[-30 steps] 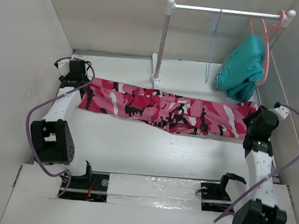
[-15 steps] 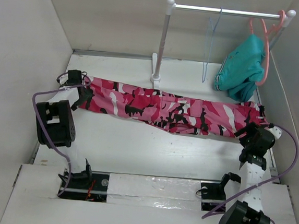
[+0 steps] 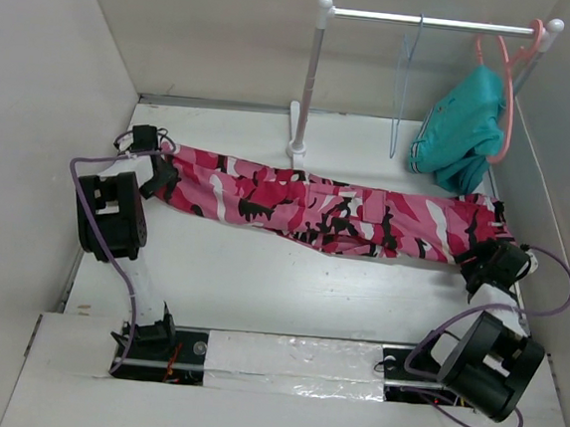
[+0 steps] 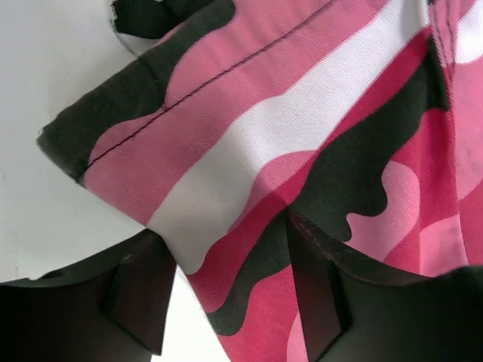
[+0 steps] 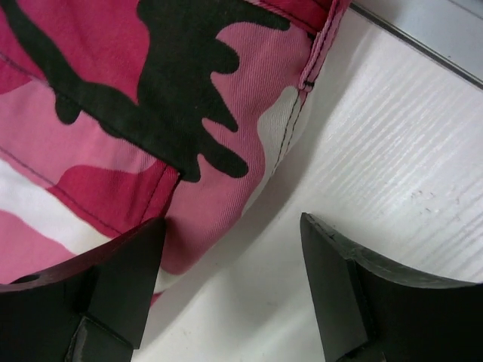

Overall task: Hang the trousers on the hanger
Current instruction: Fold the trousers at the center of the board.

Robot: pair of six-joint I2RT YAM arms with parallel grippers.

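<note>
The trousers (image 3: 325,209) lie flat on the table (image 3: 258,291), a long band across the middle of the top view from centre-left to the right wall. They are not on the hanger yet.

The hanger (image 3: 404,89) hangs from the rail (image 3: 432,21) at upper right, well apart from the cloth. Further right on the same rail is a coral hanger (image 3: 508,93) carrying a teal garment (image 3: 460,129).

The left gripper (image 3: 157,174) sits at the band's left end, the right gripper (image 3: 483,259) at its lower-right end. One arm per end is likely so the cloth lifts taut rather than bunched.

Left wrist view: jaws spread, fingers (image 4: 139,294) at frame bottom. A hemmed corner of cloth lies between them and against the right-hand one. No pinch visible.

Right wrist view: jaws spread wide too. The seamed edge reaches the left-hand finger, and bare table fills the rest of the gap. Nothing held.

Judgement: this is the grasp step, early in the task. Both claws have to close on the cloth edge. The right one looks offset and may catch only a thin edge or miss. Soft fabric will probably sag between the grips once raised.
</note>
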